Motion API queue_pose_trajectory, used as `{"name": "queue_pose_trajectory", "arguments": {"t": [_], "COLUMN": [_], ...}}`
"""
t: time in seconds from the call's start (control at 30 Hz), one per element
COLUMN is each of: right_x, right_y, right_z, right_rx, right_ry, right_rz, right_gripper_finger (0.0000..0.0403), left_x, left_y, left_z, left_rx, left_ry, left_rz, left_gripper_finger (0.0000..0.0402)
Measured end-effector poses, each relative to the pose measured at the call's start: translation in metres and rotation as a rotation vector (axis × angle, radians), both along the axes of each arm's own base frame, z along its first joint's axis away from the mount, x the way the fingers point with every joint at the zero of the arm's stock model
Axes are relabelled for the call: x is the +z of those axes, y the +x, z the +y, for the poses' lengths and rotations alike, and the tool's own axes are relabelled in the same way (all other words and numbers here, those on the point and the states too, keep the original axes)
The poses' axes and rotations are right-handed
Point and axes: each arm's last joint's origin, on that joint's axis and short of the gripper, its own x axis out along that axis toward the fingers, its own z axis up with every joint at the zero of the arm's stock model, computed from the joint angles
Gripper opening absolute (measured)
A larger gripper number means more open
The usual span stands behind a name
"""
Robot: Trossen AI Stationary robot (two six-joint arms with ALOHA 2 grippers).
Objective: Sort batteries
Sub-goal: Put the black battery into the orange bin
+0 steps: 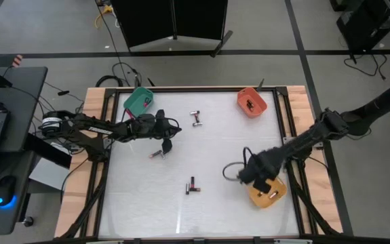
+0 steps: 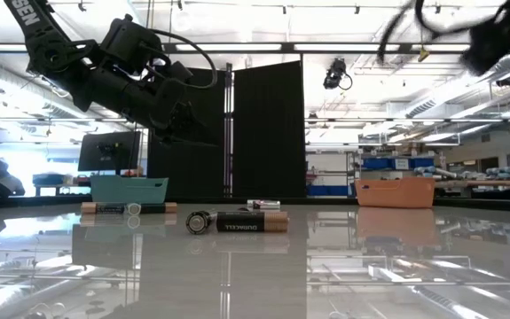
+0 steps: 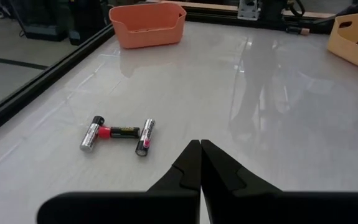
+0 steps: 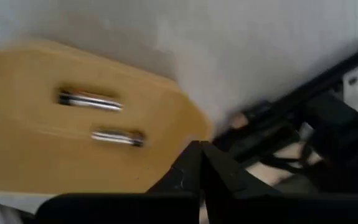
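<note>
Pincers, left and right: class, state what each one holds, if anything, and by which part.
Nothing is held. The left pincer is shut and empty above the table; the right pincer is shut and empty over the yellow bin.

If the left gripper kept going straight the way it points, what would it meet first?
Probably bare table: the shut left gripper aims between the battery cluster and yellow bin. Depth is unclear.

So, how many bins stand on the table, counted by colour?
Green bin: 1
Orange bin: 1
Yellow bin: 1
Total: 3 bins
</note>
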Motion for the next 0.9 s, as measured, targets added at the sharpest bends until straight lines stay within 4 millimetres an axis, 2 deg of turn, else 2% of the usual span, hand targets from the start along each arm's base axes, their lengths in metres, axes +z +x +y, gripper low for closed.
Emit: {"name": "queue_pose_trajectory", "arguments": {"t": [0.2, 0.33, 0.63, 0.9], "right_x": [-0.027, -0.048, -0.076, -0.08], "right_y": [-0.004, -0.017, -0.039, -0.037], "right_z": [-0.049, -0.065, -0.069, -0.064], "right_rx": [-0.067, -0.12, -0.118, -0.079], "right_ry": [0.119, 0.182, 0.215, 0.199], "right_rz": [0.141, 0.209, 0.255, 0.252], "right_gripper_finger": [0.0007, 0.001, 0.0008, 0.0008], "left_x": [0.0, -0.002, -0.004, -0.004], "left_y": [0.0, -0.001, -0.001, -0.002], "left_z": [0.0, 0.0, 0.0, 0.0], "left_rx": [-0.01, -0.017, -0.019, -0.009], "left_ry": [0.025, 0.039, 0.039, 0.055], "left_rz": [0.012, 0.032, 0.053, 0.061], "left_gripper_finger": [0.001, 0.001, 0.001, 0.001]}}
